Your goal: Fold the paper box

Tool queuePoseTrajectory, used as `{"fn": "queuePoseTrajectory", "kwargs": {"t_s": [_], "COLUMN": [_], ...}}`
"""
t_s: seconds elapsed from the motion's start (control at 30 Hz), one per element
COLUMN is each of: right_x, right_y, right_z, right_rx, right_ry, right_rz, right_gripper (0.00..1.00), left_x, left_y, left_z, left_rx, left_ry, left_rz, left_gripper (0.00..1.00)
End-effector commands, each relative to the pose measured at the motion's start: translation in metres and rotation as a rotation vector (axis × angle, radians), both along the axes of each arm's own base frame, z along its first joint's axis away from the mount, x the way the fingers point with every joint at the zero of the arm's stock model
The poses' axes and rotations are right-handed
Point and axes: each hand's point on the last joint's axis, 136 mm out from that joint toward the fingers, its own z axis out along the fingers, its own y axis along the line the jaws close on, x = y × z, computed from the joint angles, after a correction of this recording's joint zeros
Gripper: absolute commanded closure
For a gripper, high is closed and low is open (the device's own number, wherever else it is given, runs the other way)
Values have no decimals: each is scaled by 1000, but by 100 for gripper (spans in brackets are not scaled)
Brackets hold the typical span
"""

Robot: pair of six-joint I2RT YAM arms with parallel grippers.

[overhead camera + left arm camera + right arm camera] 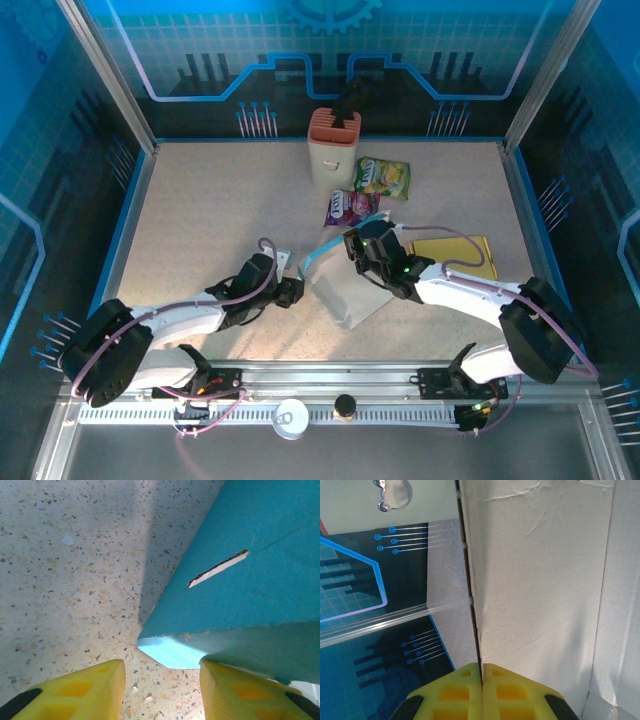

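box: paper box (pixel 345 295) mid-bench (pixel 200 220), between my arms | right pincer (pixel 481 672) clenched on its thin wall edge | left pincer (pixel 162 667) released, fingers either side of the teal corner | feel: probably light, floppy, creases easily, so I'd grab near the fold lines, gently

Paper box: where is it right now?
In the top external view the paper box sits mid-table, just on the near side of the purple snack packet. The right fingers pinch one of its walls; the left fingers flank its teal corner.
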Motion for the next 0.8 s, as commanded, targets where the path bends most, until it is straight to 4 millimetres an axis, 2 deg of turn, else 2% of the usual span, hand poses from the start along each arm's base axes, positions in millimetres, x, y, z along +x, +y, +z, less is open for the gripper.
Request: {"fn": "queuePoseTrajectory", "kwargs": {"t_s": [0.0, 0.23, 0.53, 0.77], "right_x": [-13, -14, -12, -9], "right_y": [-2, -5, -6, 0], "right_z": [-36, -32, -31, -34], "right_rx": [-60, -63, -50, -39], "right_ry": [76, 70, 71, 59], "right_rz": [14, 19, 38, 68], "right_gripper": [100, 100, 100, 100], "left_x": [2, 4, 5, 2], "left_y": [0, -1, -17, -28], "left_z": [-3, -3, 16, 26], "left_rx": [46, 85, 130, 119], "left_ry": [-38, -63, -194, -248], "left_rz": [-27, -61, -146, -200], "left_gripper": [56, 59, 60, 67]}}
